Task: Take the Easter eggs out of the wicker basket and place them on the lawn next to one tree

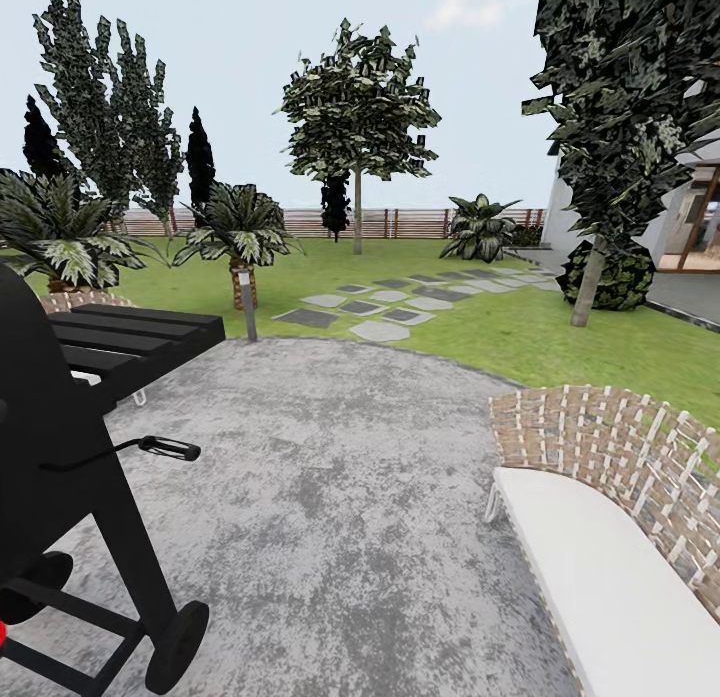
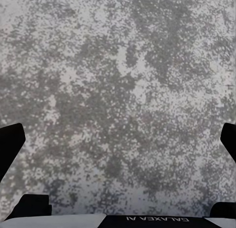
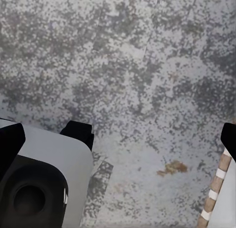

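A black grill (image 1: 70, 457) stands nearest, left, on the grey patio (image 1: 330, 477) — a woven bench (image 1: 610, 497) right. Beyond, the lawn (image 1: 560, 342) and a pale-trunked tree (image 1: 357, 127). Left jaws (image 2: 118, 139) and right jaws (image 3: 118, 139) hang spread — empty — over the patio.

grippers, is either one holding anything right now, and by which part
Nothing is held. The left gripper and right gripper both stand open, with only the grey patio between their fingers.

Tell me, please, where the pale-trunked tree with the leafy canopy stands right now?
In the head view, the tree stands far off near the middle, on the lawn before the wooden fence, beyond the stepping slabs.
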You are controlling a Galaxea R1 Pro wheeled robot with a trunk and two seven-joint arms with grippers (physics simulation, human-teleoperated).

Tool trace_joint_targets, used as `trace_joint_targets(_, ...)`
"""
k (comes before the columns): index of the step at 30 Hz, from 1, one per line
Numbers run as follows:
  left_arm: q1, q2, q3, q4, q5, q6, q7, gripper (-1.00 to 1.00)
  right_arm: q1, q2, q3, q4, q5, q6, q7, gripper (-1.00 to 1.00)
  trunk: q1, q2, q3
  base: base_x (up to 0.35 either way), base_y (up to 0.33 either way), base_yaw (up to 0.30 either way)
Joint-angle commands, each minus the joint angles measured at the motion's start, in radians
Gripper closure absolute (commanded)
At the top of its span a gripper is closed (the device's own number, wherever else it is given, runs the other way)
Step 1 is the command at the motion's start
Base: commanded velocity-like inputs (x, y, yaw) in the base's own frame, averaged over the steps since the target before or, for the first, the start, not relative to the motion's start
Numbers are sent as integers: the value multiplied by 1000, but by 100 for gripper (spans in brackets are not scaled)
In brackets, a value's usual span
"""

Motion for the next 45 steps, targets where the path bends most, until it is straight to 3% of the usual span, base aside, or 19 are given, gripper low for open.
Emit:
trace_joint_targets(1,0,0,-1,-1,10,-2,-1,-100,0,-1,3,-1,8,0,1,-100,0,0,-1,0,0,0)
trace_joint_targets(13,0,0,-1,-1,10,-2,-1,-100,0,-1,3,0,8,0,0,-100,0,0,-1,135,-6,0)
trace_joint_targets(36,0,0,-1,-1,11,-2,-1,-100,0,0,3,0,8,0,0,-100,0,0,-1,324,-1,0)
trace_joint_targets(45,0,0,-1,-1,12,-2,-1,-100,0,1,3,0,8,0,0,-100,0,0,-1,54,-41,0)
